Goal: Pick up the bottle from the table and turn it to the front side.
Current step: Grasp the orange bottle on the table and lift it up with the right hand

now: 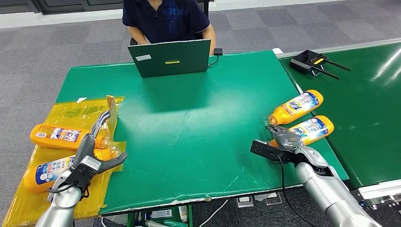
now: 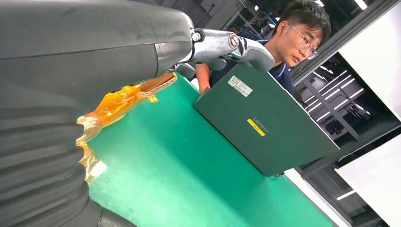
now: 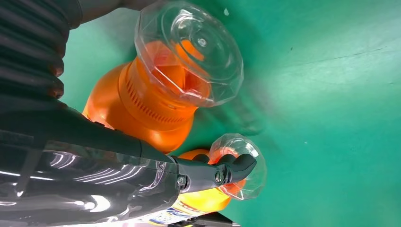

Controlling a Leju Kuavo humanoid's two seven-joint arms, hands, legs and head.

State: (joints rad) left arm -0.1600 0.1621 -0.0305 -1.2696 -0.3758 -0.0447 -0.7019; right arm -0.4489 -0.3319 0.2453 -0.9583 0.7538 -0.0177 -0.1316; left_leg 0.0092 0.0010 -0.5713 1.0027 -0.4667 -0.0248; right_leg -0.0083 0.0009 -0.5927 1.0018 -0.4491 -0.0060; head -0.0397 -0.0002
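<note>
Right at the near edge of the green worktop (image 1: 198, 123), the right hand (image 1: 285, 140) lies over the neck end of the nearer orange bottle (image 1: 309, 130), which rests on its side at the worktop's right edge. In the right wrist view a dark finger (image 3: 222, 172) crosses the clear cap (image 3: 239, 165) of one bottle, with the other clear cap (image 3: 189, 52) close beside it; whether the fingers have actually closed on the bottle I cannot tell. By my reading the task is at its start: the bottle has not left the worktop though its front label already faces up.

A second orange bottle (image 1: 297, 107) lies just beyond the first, nearly parallel and very close, so fingers wrapping round the neck could nudge it.

Over on the other side, the left hand (image 1: 92, 153) hovers with fingers spread and nothing in it, above a yellow plastic bag (image 1: 71, 113) that carries two more orange bottles (image 1: 64, 135), (image 1: 47, 171).

Farther off, a person (image 1: 165, 19) sits behind a dark green laptop (image 1: 170, 57), well clear of the reach. On the neighbouring green surface (image 1: 369, 118) sits a black device with antennas (image 1: 314, 61).
</note>
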